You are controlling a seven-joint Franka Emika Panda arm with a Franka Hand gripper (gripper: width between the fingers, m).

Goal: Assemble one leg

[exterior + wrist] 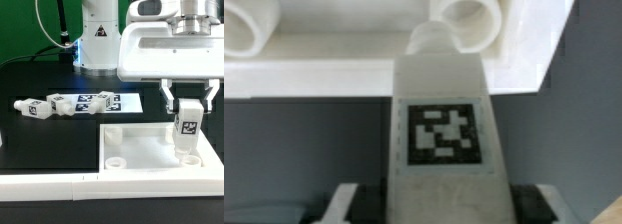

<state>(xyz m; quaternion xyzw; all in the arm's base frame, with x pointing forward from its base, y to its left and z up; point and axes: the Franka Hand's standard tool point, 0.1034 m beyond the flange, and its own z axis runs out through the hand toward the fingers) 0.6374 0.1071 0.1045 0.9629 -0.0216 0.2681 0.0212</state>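
Clamped in the jaws: one leg (187, 128), upright, at a corner of the white panel (140, 147). Apparently not yet seated; lowering and screwing in left.

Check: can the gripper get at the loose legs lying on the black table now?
Probably not yet: the gripper is shut on a leg over the white panel, so its jaws are full. Nothing upright stands between it and the loose legs.
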